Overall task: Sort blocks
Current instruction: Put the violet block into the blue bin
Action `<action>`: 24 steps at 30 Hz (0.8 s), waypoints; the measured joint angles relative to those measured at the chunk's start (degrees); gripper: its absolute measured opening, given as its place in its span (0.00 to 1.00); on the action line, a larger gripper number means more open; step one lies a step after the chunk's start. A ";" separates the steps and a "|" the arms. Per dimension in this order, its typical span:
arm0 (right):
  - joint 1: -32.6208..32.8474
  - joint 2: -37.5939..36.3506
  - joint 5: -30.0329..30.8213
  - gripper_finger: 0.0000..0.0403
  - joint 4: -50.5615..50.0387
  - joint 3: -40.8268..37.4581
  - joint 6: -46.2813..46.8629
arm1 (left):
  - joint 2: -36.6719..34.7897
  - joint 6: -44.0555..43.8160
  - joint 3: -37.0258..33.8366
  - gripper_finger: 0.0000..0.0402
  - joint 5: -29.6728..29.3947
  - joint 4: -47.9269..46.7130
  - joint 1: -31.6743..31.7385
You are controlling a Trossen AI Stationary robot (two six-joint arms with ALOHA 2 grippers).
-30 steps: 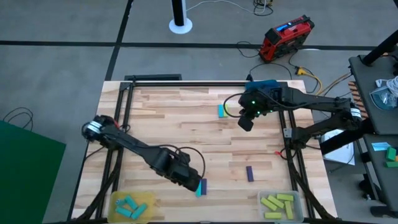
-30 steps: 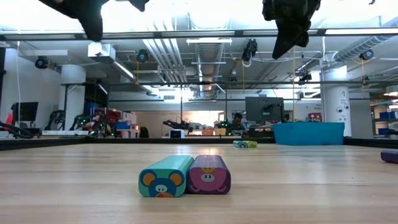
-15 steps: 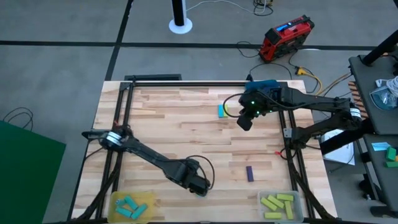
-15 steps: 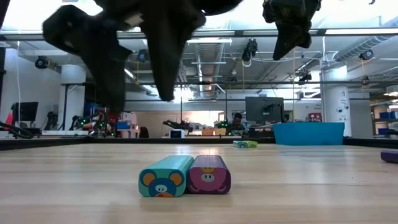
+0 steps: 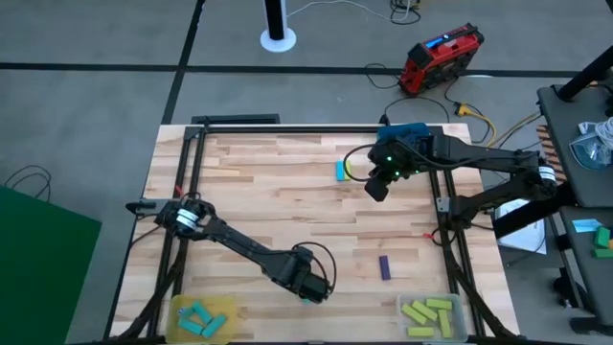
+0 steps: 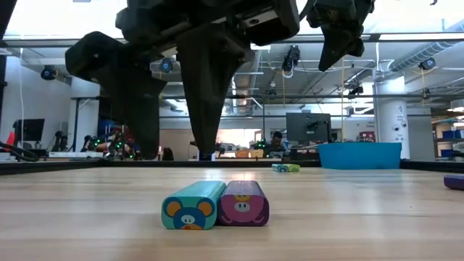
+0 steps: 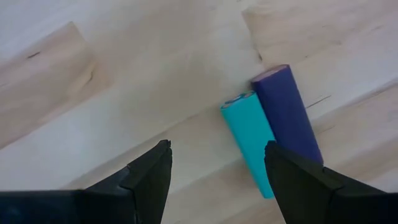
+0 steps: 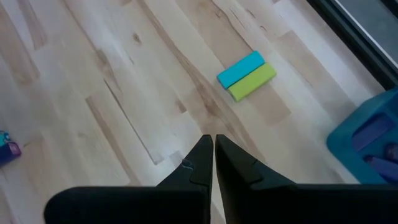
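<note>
The left gripper (image 6: 174, 145) hangs spread open just above the cyan block (image 7: 250, 140), which lies flush against the purple block (image 7: 287, 112) near the table's near edge, between the trays. Both bars run near-to-far, the cyan one on the left. The fingers look set to straddle the cyan alone, not both blocks. The right gripper (image 8: 214, 155) waits clenched and empty at the far right.

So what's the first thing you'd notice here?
The left gripper, open, looming just above a cyan block and purple block lying side by side near the table's front edge. Farther back, the right gripper hangs shut beside a cyan and yellow-green pair.
</note>
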 joint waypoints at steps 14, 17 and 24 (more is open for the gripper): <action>0.00 0.00 0.00 0.03 -0.11 -0.13 0.85 | 0.00 1.03 -0.35 0.58 -3.22 5.76 0.05; 0.00 0.00 0.00 0.03 -0.10 -0.36 1.33 | 0.00 3.63 -0.35 0.58 -4.06 9.70 0.20; 0.00 0.02 0.00 0.03 0.04 -1.66 1.66 | 0.02 10.31 -0.55 0.58 -6.02 10.18 0.62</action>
